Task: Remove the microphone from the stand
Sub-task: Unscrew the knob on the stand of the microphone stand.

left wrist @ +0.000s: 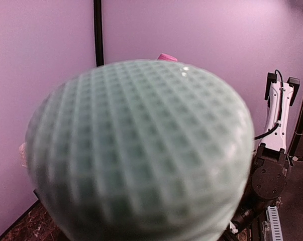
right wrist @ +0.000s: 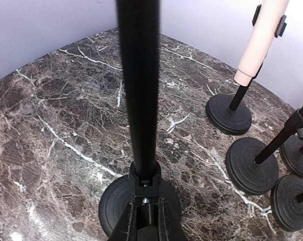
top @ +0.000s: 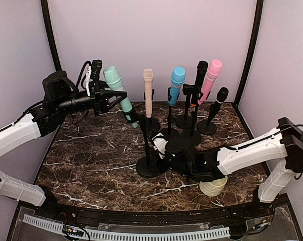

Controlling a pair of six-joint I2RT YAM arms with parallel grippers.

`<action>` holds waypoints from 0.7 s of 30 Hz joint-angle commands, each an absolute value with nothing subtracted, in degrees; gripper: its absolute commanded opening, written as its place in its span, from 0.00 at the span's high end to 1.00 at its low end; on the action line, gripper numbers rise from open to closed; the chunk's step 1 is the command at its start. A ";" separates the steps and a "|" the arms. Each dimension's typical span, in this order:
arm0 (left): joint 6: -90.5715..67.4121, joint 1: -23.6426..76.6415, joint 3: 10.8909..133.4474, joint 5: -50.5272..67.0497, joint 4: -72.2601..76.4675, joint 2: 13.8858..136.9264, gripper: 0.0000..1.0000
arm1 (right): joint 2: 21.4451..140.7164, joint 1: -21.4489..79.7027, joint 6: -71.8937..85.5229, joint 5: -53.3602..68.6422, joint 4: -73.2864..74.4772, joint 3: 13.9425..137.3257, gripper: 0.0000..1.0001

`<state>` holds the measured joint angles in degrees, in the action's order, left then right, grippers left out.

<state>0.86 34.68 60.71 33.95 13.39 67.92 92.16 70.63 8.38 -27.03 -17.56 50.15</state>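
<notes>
The left gripper [top: 110,98] has its fingers closed around the barrel of the mint-green microphone [top: 116,85], just below the mesh head, holding it up high and tilted with the head leaning toward the back left. From the left wrist camera that head [left wrist: 141,150] fills nearly the whole view (the fingers themselves are out of sight there). The mic's tail end sits right at the top of the front stand [top: 146,169]; from where I'm looking I can't tell whether it is seated in the clip or clear of it. Lower down, the right gripper [top: 159,145] is pinched tight on the stand's pole [right wrist: 138,75] well above the round base, one finger [right wrist: 126,221] on each side. Behind stand a peach microphone [top: 148,93], a blue one [top: 177,83] and a pink one [top: 211,75] on the marble table [top: 91,150]
</notes>
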 commanded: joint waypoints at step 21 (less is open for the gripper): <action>5.66 34.19 57.93 31.56 4.39 70.40 0.78 | 75.62 72.57 21.29 -29.22 -30.69 39.20 0.32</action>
